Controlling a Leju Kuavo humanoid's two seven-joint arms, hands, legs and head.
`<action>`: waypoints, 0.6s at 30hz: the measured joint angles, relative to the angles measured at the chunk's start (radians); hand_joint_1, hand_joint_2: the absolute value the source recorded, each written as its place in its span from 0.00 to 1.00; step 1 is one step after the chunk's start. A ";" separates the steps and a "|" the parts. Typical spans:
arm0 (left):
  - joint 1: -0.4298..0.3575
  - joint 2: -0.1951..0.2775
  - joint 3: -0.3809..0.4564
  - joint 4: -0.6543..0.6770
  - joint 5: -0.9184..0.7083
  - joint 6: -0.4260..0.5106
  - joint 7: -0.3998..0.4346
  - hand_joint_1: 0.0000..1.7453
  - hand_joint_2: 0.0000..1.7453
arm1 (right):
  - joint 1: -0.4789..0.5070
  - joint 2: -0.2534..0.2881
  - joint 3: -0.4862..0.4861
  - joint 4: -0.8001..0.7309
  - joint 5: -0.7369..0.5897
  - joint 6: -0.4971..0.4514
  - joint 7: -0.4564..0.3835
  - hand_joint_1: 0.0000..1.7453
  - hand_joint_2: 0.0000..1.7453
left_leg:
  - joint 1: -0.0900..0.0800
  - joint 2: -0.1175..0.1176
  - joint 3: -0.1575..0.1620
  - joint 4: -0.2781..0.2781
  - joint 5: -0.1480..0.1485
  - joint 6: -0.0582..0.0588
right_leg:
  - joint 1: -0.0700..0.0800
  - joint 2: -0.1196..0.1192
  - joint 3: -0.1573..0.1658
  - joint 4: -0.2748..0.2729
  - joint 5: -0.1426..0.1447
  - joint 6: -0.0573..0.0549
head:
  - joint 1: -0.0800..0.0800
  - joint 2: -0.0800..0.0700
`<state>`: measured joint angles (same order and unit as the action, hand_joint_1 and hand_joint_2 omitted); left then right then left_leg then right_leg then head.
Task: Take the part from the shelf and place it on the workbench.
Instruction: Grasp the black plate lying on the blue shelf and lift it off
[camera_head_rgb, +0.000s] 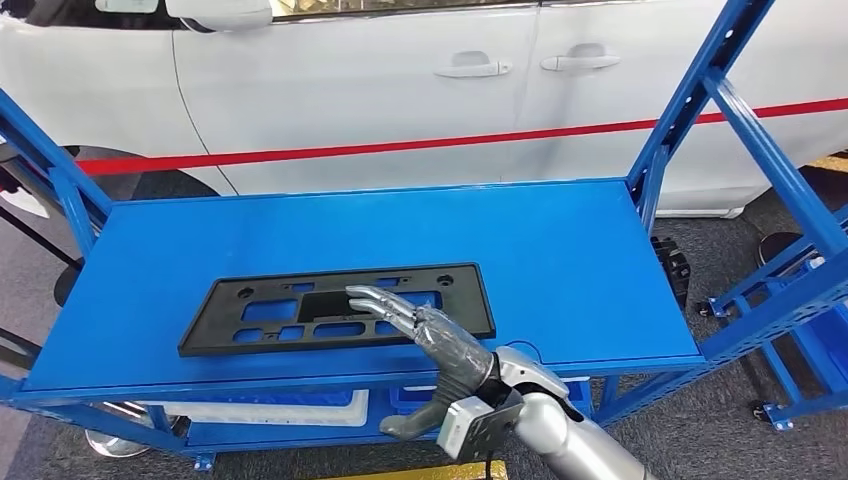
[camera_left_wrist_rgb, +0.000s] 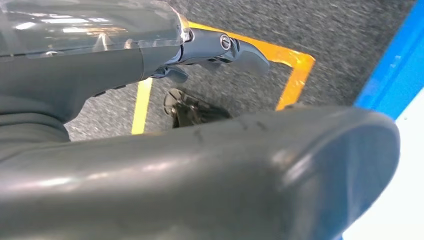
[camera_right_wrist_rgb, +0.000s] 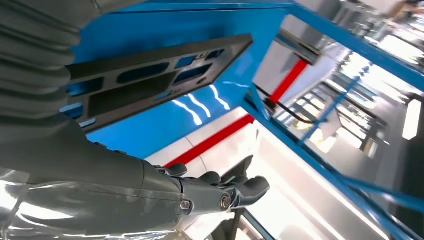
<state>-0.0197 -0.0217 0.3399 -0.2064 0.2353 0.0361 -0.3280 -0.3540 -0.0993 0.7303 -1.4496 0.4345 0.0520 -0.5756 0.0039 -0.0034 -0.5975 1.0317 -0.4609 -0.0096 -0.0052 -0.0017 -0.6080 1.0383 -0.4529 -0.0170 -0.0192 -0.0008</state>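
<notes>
Fingers (camera_head_rgb: 385, 305) of your right hand (camera_head_rgb: 430, 335) are stretched flat and apart above the black part (camera_head_rgb: 250, 312), gripping nothing; the thumb hangs below the shelf's near edge. From here read the scene by size. A white car (camera_head_rgb: 330, 90) with a red tape stretched in front of it stands behind the blue shelf (camera_head_rgb: 560, 260). On the shelf's top deck the part lies flat, a long black plate with cut-out windows, set toward the left and close to the near edge. Your right arm (camera_head_rgb: 560, 425) rises from below the deck to meet it.

Step in hand, as you may judge it: the reach for the part, with no grasp made. The fingertips lie over the plate's middle, near its central opening; whether they touch it you cannot tell. The next move calls for you to bring fingers above and thumb beneath the near rim, or through a window, before lifting; a flat thin plate offers little else to hold.

Your left hand (camera_left_wrist_rgb: 200, 170) hangs over grey floor with a yellow marking (camera_left_wrist_rgb: 295, 75); its thumb and one finger show with nothing between them, but whether it is spread or curled you cannot tell.
</notes>
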 joint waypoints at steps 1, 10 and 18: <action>0.000 0.000 0.003 0.000 0.000 0.001 0.000 0.00 0.00 | -0.009 0.009 0.016 0.008 0.030 -0.024 0.011 0.00 1.00 | -0.002 0.000 0.000 -0.003 -0.002 0.005 | 0.001 -0.001 -0.001 0.000 0.000 0.005 | 0.000 0.000; -0.001 -0.012 0.024 0.000 -0.002 0.009 0.004 0.00 0.00 | -0.091 0.075 0.144 0.133 0.383 -0.309 0.144 0.00 1.00 | 0.007 0.000 0.011 -0.019 0.021 0.031 | -0.007 0.000 -0.120 0.252 -0.110 0.036 | 0.003 0.000; 0.000 -0.024 0.033 0.000 -0.024 0.012 -0.002 0.00 0.00 | -0.163 0.178 0.235 0.366 0.678 -0.490 0.303 0.00 1.00 | 0.006 -0.002 0.012 -0.011 0.009 -0.005 | 0.000 0.001 0.004 -0.008 -0.001 0.005 | 0.002 0.000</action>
<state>-0.0195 -0.0456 0.3730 -0.2064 0.2115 0.0477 -0.3298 -0.5170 0.0790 0.9653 -1.0834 1.1122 -0.4375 -0.2729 0.0097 -0.0058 -0.5855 1.0212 -0.4520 -0.0147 -0.0054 -0.0009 -0.6036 1.0305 -0.4538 -0.0119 -0.0168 -0.0008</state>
